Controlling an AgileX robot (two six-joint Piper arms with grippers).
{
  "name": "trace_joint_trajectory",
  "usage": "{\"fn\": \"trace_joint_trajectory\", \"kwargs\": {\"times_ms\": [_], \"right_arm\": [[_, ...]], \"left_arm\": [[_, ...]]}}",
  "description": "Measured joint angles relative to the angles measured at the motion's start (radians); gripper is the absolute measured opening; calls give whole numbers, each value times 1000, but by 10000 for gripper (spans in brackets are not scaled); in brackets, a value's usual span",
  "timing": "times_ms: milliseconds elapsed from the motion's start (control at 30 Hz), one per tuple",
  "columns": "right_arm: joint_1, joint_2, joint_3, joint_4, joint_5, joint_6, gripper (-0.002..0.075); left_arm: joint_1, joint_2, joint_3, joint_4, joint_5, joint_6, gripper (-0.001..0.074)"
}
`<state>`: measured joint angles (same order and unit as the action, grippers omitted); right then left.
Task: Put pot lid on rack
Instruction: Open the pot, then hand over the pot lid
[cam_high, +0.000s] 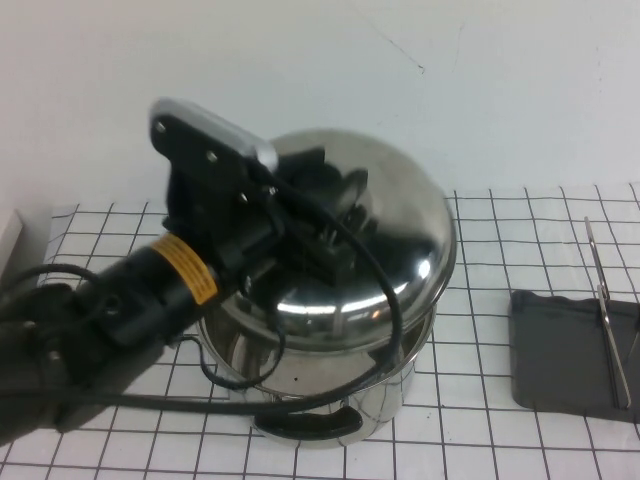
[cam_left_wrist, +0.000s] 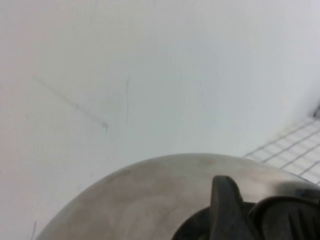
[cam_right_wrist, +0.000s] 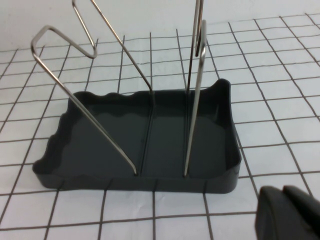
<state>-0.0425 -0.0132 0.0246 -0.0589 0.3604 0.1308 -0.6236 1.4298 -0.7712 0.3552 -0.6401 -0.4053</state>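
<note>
Left end effector (cam_high: 325, 225) grips the pot lid (cam_high: 400, 220) by its knob, tilted clear above the pot (cam_high: 330, 400). Transfer to the rack (cam_high: 570, 350) remains. Right end effector (cam_right_wrist: 287, 212) hovers near the rack, apparently closed and empty.

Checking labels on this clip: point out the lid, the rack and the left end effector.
lid (cam_high: 400, 215): high view, bare dome right of knob.
rack (cam_right_wrist: 150, 135): right wrist view, tray floor.
left end effector (cam_high: 335, 215): high view, at the knob.

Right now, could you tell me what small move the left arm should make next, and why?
Probably carry the pot lid rightward toward the rack: the left gripper holds it by the knob, tilted above the pot. The right gripper waits beside the rack.
</note>
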Motion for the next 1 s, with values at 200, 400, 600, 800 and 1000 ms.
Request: {"fn": "trace_joint_trajectory", "kwargs": {"times_ms": [200,400,600,800,1000], "right_arm": [[0,0,0,0,0,0,-3],[0,0,0,0,0,0,-2],[0,0,0,0,0,0,-3],[0,0,0,0,0,0,-3],[0,0,2,231,-62,85,-2]], "left_arm": [[0,-136,-3,26,-37,-248,315],[0,-147,-3,38,-57,-549,315],[0,-147,-3,60,-75,-571,315],[0,-136,-3,99,-152,-585,315],[0,-120,-3,120,-167,-587,314]]}}
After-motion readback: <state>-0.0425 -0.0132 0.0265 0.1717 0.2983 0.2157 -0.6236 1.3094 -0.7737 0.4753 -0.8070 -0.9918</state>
